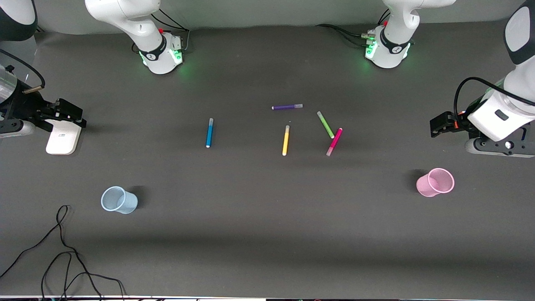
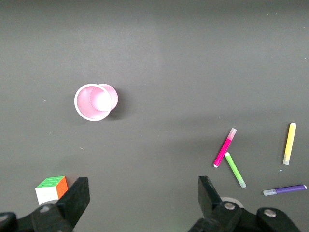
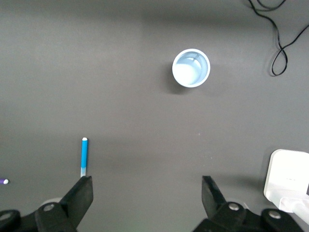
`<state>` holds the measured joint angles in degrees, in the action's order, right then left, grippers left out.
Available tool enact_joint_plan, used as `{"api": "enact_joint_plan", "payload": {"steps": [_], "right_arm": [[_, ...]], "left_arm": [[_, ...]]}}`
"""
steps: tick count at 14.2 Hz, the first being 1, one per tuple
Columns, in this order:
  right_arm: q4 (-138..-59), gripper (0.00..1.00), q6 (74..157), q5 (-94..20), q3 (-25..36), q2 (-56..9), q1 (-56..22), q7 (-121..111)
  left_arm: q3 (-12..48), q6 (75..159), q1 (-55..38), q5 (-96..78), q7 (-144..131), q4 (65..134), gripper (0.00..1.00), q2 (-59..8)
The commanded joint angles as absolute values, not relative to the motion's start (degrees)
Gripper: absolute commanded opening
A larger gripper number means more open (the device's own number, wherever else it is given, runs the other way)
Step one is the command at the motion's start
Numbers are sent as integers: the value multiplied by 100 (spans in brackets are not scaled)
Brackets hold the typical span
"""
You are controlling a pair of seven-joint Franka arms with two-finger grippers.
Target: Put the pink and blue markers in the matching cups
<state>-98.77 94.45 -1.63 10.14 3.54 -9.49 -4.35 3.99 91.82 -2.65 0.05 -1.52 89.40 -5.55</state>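
— What's on your desk point(image 1: 267, 234), starting at the right arm's end?

— My right tool point(image 1: 69, 113) hangs there, spread wide and holding nothing. The blue cup point(image 1: 119, 200) stands upright nearer the camera. Toward the middle lies the blue marker point(image 1: 209, 132), flat and alone.

— And further along?

— Purple point(image 1: 287, 107), yellow point(image 1: 286, 140) and green point(image 1: 325, 124) markers, then the pink marker point(image 1: 334, 142) touching the green one's tip. The pink cup point(image 1: 435, 182) stands upright near my left tool point(image 1: 439, 125), also spread and holding nothing.
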Motion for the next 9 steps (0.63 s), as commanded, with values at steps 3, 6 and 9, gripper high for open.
{"api": "enact_joint_plan", "payload": {"steps": [3,6,9], "right_arm": [[-9852,100,9070,-220,985,80,-1010,-273],[-9712,100,9070,-324,984,-438,-1248,-211],[-9616,99,9141,-1380,1011,-921,-1283,59]], "left_arm": [[457,8878,-404,70,-97,8991,100,-571],[448,8911,-728,70,-176,9376,100,-501],[474,9411,-791,18,-184,9816,99,-492]]}}
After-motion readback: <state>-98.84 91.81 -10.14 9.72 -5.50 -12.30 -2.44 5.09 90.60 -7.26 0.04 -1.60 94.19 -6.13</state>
